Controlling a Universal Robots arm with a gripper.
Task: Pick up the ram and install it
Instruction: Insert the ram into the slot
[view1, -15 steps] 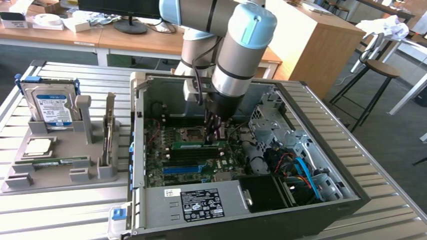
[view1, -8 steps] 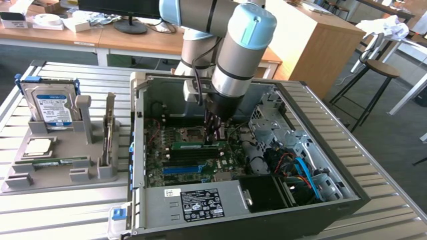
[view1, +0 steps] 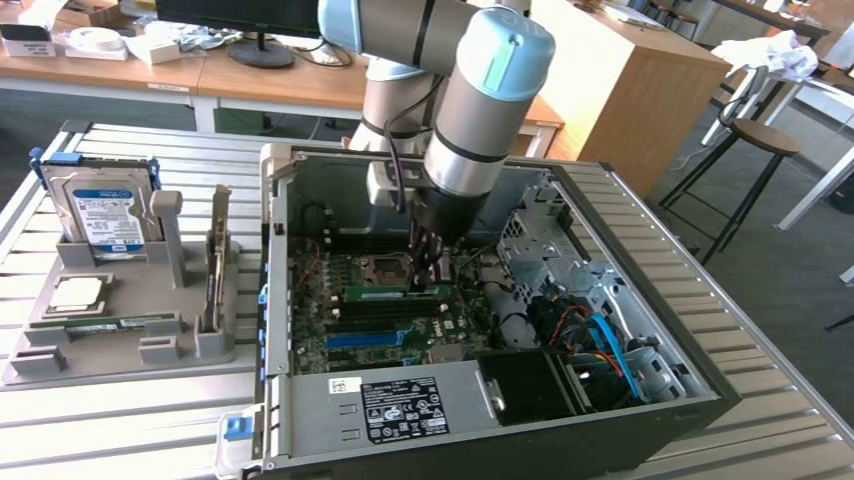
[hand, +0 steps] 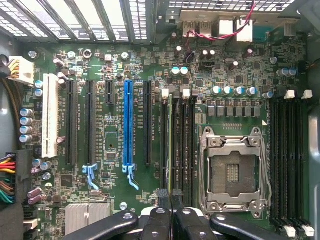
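**RAM stick down in the slots, tool clamped on it**

So my tool is reaching down inside the open PC case on the table, right over the motherboard. Its fingers are pressed together, pinching the ram by its top edge. The stick stands upright on edge along the black memory slots, just beside the empty CPU socket.

From the wrist view I see the ram edge-on, a thin line running out from between the fingertips, with the long blue slot on one side and the CPU socket on the other. Can't tell if it's fully seated.
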